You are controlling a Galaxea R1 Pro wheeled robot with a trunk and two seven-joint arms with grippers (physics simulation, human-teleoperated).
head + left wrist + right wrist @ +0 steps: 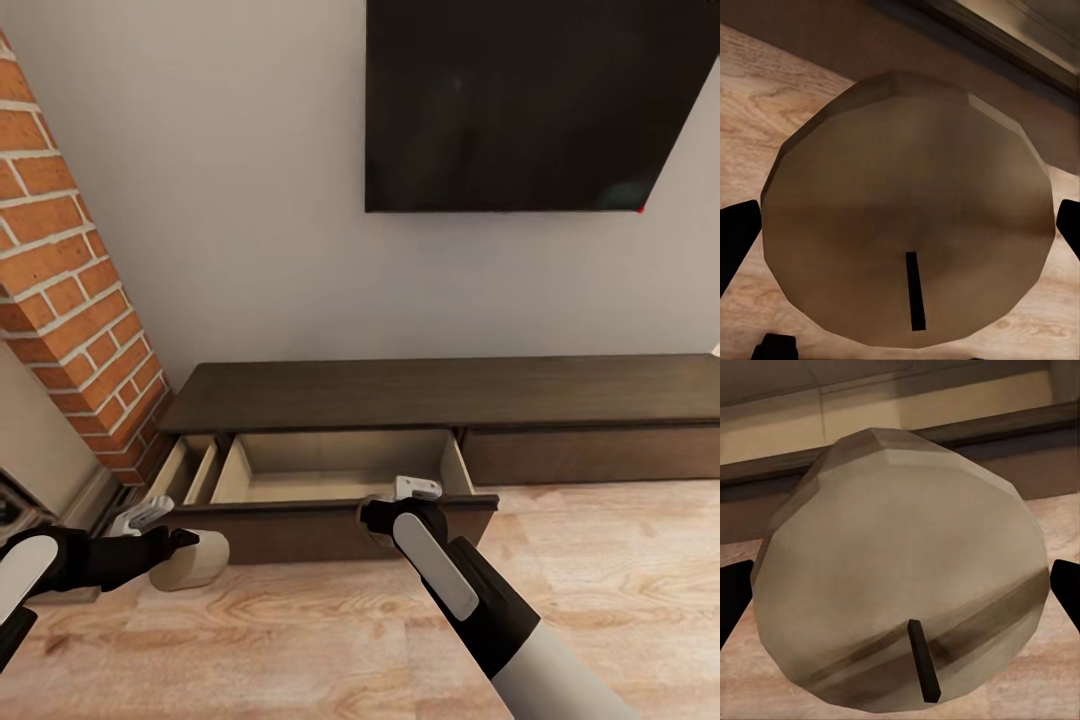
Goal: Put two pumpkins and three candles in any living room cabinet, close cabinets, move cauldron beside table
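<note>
The long dark-brown cabinet (440, 392) stands against the wall with its pull-out compartment (335, 500) drawn open and showing a bare beige inside. My left gripper (180, 548) is shut on a beige candle (200, 560) low in front of the compartment's left end. From the left wrist the candle (907, 217) shows its top and black wick, with dark fingertips (735, 236) on both sides. My right gripper (395, 505) is shut on another candle (368, 518) at the compartment's front edge. That candle (900, 570) appears from the right wrist between dark fingertips (1066, 589).
A brick fireplace column (70, 270) rises at the left, close to the cabinet's end. A dark flat screen (530, 100) hangs on the grey wall above. A second narrow open compartment (188, 470) sits left of the big one. Light wood floor (300, 640) lies in front.
</note>
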